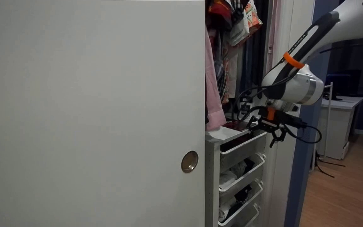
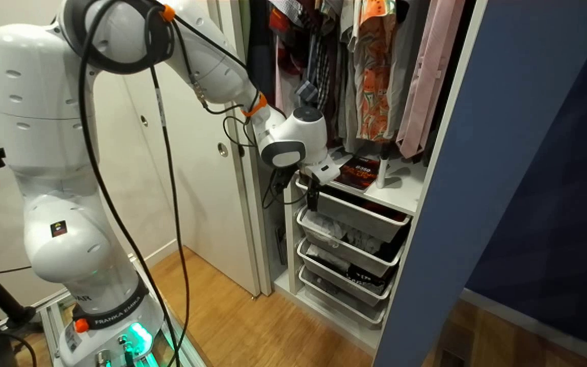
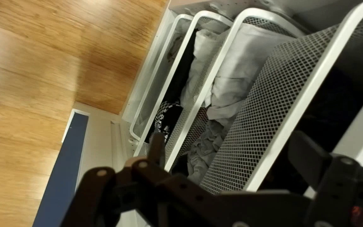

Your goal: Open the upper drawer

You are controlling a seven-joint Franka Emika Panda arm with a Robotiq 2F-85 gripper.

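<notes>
The upper drawer is a white wire-mesh basket at the top of a stack inside the closet. It shows in both exterior views [image 1: 244, 143] [image 2: 359, 210] and in the wrist view [image 3: 260, 116]. Its rim stands a little forward of the shelf above, with a dark gap behind it. My gripper [image 1: 261, 135] is open at this drawer. In the wrist view the gripper [image 3: 228, 142] has one finger outside the drawer's front and the other over the dark opening behind the rim. The rim runs between them, apart from both fingers. The drawer's contents are mostly dark.
Lower mesh drawers [image 2: 347, 246] hold folded clothes. A white shelf [image 2: 403, 191] above carries a dark booklet [image 2: 357, 172] and a white post [image 2: 382, 173]. Clothes [image 2: 375, 92] hang over it. A white sliding door [image 1: 90, 110] and a blue wall [image 2: 502, 127] flank the closet.
</notes>
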